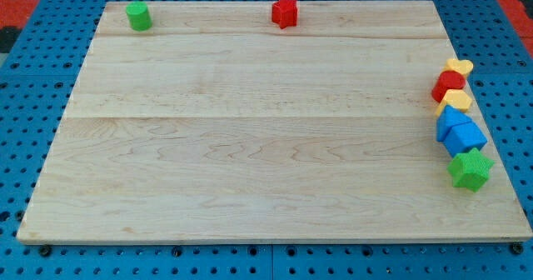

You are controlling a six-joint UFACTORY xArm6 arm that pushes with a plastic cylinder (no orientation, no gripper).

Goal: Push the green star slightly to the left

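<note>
The green star [470, 169] lies near the wooden board's [266, 147] right edge, at the lower end of a column of blocks. Directly above it sit two blue blocks [459, 130], touching it. Above those come a yellow block [455, 102], a red block [448, 83] and a yellow heart [459, 66]. My tip and the rod do not show in the camera view.
A green cylinder [138, 16] stands at the board's top left. A red star [285, 12] stands at the top edge near the middle. The board lies on a blue perforated table [25, 105].
</note>
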